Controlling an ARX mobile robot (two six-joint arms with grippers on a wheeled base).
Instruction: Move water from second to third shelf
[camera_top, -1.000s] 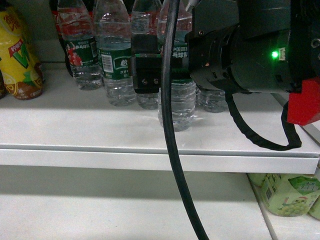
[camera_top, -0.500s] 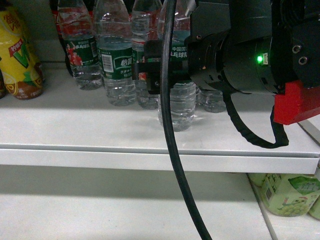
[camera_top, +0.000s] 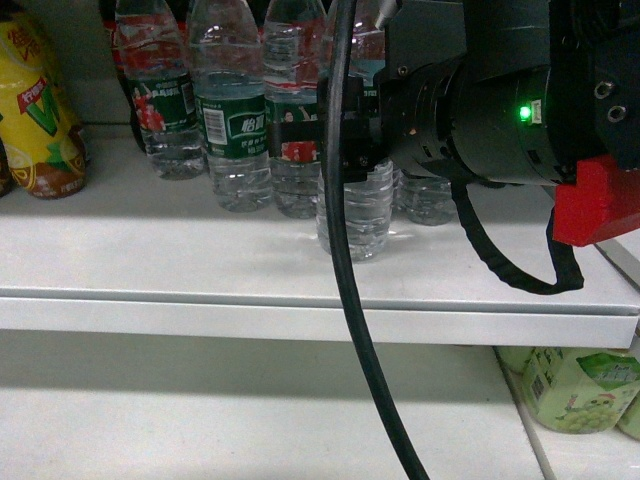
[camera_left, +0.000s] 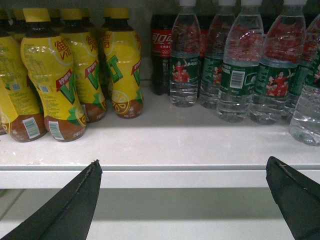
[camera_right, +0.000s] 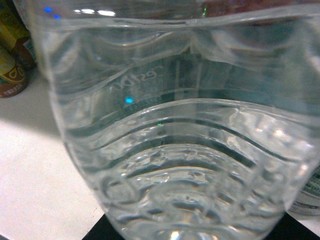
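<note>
Advancing since the earlier frames, the right gripper (camera_top: 345, 135) now brackets the water (camera_top: 355, 205) standing at the shelf (camera_top: 300, 280) front; clamping cannot be confirmed. Left gripper (camera_left: 185, 192) is released below the shelf edge.

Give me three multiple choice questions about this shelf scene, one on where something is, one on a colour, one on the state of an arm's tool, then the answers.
1. Where do the yellow drink bottles stand relative to the water bottles in the left wrist view?
A. left
B. right
C. shelf below

2. What colour are the water bottles' labels?
A. blue
B. green
C. orange

3. The left tool is:
A. shut on a bottle
B. open, holding nothing
C. out of view

Answers:
A, the yellow drink bottles stand left of the water bottles.
B, the green labels.
B, the left tool has its fingers spread before the shelf edge.
</note>
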